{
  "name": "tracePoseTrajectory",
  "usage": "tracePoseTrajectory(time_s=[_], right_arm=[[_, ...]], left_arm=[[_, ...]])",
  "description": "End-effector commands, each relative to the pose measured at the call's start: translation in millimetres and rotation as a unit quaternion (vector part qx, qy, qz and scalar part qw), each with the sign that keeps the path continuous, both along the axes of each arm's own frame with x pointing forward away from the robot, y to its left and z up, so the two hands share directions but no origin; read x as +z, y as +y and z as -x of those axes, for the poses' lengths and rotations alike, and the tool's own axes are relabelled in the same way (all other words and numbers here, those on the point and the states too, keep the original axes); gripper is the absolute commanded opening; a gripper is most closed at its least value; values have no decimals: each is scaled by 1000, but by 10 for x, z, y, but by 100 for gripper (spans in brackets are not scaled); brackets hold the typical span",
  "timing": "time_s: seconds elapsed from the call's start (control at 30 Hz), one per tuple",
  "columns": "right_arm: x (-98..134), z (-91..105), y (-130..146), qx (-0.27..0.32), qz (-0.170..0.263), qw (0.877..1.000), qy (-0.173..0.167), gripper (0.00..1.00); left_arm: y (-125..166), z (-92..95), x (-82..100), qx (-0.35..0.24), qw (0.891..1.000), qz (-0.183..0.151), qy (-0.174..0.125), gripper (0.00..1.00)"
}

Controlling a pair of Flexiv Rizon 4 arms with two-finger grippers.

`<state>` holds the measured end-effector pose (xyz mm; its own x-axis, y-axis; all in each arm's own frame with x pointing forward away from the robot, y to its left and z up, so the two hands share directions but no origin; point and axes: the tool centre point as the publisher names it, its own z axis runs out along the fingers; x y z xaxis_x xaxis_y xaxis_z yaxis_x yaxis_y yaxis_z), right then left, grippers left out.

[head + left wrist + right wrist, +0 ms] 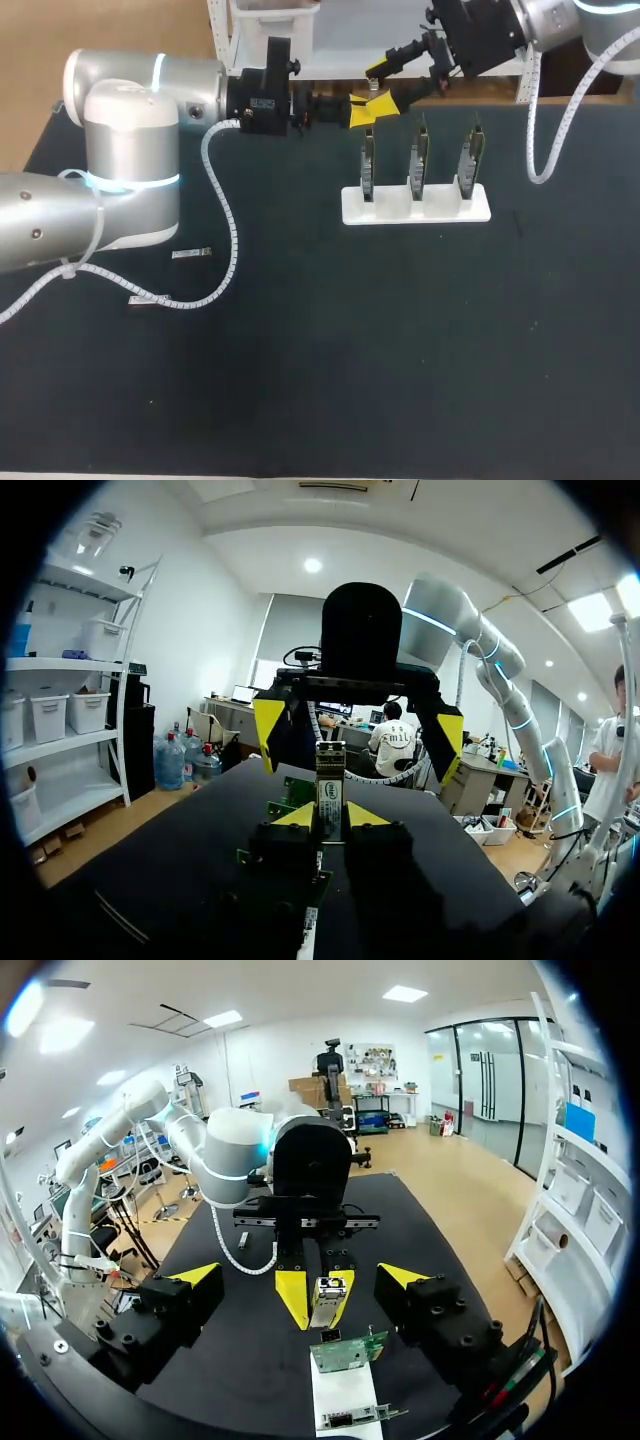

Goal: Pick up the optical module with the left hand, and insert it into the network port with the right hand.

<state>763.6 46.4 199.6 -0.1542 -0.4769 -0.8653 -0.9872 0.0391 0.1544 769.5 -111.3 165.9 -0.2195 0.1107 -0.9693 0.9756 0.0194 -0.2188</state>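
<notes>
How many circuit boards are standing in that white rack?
3, all upright in the white rack: one circuit board in the left slot, one in the middle, one in the right.

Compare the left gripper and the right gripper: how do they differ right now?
The left gripper has its fingers shut on the optical module; the right gripper has its fingers spread wide, empty. The left gripper comes in from the left, the right gripper from the far right. Both have yellow tips and face each other.
</notes>
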Motion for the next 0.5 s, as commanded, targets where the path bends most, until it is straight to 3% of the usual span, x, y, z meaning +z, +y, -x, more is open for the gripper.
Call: tracePoseTrajectory(time_s=[0.03, 0.2, 0.23, 0.3, 0.5], right_arm=[[4, -43, 0, 9, 1, 1000, 2, 100], [-6, -33, 13, 13, 2, 1000, 4, 100], [-9, -32, 14, 13, 3, 1000, 4, 73], [-13, -34, 12, 11, 3, 1000, 4, 0], [-18, -52, -6, 4, 4, 1000, 5, 0]], left_arm=[[-1, 15, -4, 3, 1000, 1, -1, 0], [-1, 15, -4, 3, 1000, 1, -1, 0], [-1, 15, -4, 3, 1000, 1, -1, 0], [-1, 15, -4, 3, 1000, 1, -1, 0], [-1, 15, -4, 3, 1000, 1, -1, 0]])
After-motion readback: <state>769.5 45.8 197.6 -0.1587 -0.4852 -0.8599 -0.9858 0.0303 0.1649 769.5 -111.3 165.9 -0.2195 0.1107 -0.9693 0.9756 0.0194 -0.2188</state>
